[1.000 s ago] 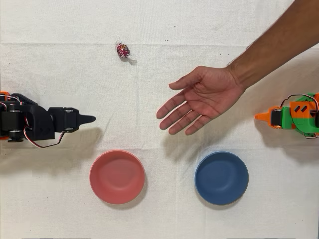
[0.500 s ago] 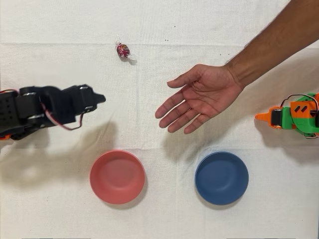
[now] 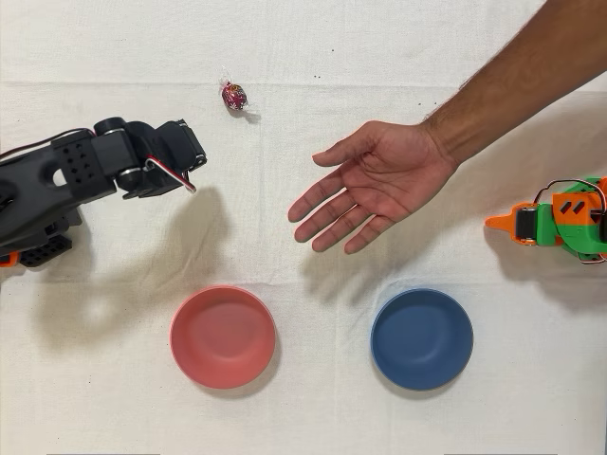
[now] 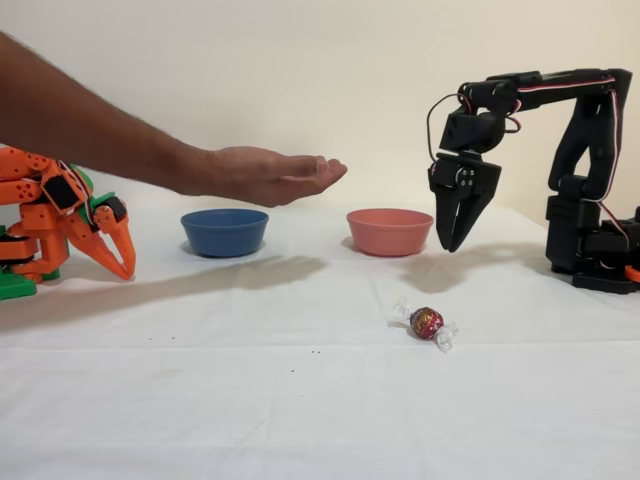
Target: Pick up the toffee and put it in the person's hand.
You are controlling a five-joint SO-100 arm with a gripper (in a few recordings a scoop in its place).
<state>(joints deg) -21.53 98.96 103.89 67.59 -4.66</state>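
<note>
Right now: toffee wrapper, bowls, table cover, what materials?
Toffee: shiny dark red foil, clear twisted film ends, glints.
Pink bowl and blue bowl: smooth matte, uniform colour; likely plastic, could be glazed ceramic.
Table cover: white woven cloth, visible weave and creases.

overhead layout, counter [image 3: 303, 417]
toffee [image 3: 233, 96] on counter at top; jaws [image 3: 190, 175] raised below-left of it, shut. person's hand [image 3: 375, 185] right of centre, above counter. two bowls along bottom: one [image 3: 223, 336] left, other [image 3: 421, 338] right. idle arm [image 3: 555, 223] far right.
</note>
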